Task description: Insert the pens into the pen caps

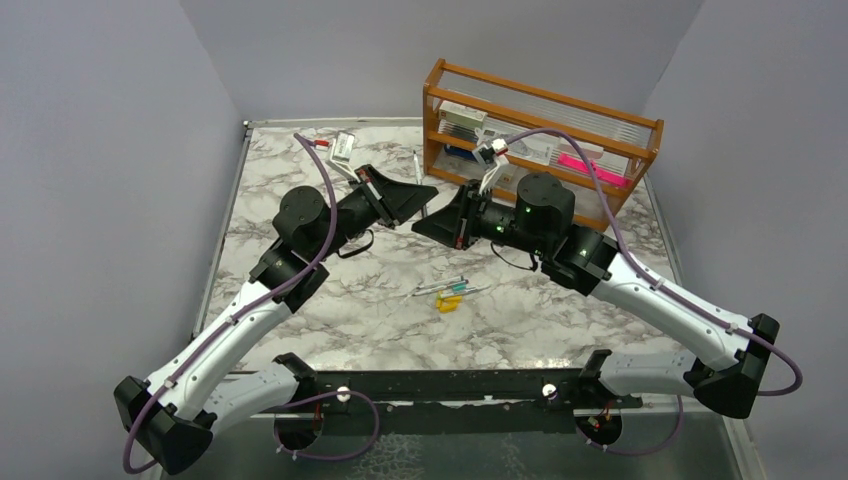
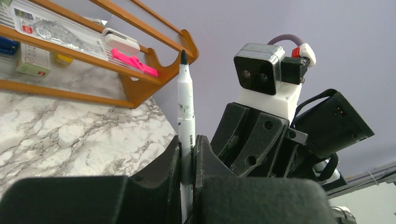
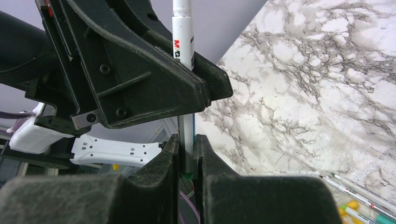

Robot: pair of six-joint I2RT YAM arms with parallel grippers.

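Observation:
My left gripper (image 2: 188, 144) is shut on a white pen (image 2: 185, 107) that stands up out of its jaws, dark tip uppermost. In the top view the gripper (image 1: 428, 192) holds this pen (image 1: 419, 170) above the table's far middle. My right gripper (image 3: 187, 142) faces it from the right (image 1: 432, 224). It is shut on a thin grey-teal length with a green end (image 3: 187, 175) in line with the same pen (image 3: 182, 32). I cannot tell if that is the pen's tail or a cap. More pens (image 1: 440, 288), yellow caps (image 1: 447, 303) and a teal cap (image 1: 459, 287) lie on the table.
A wooden rack (image 1: 540, 140) with boxes and a pink flat object (image 1: 592, 168) stands at the back right, just behind the grippers. My left wrist camera is at the back left. The marble table (image 1: 330, 320) has grey walls on three sides.

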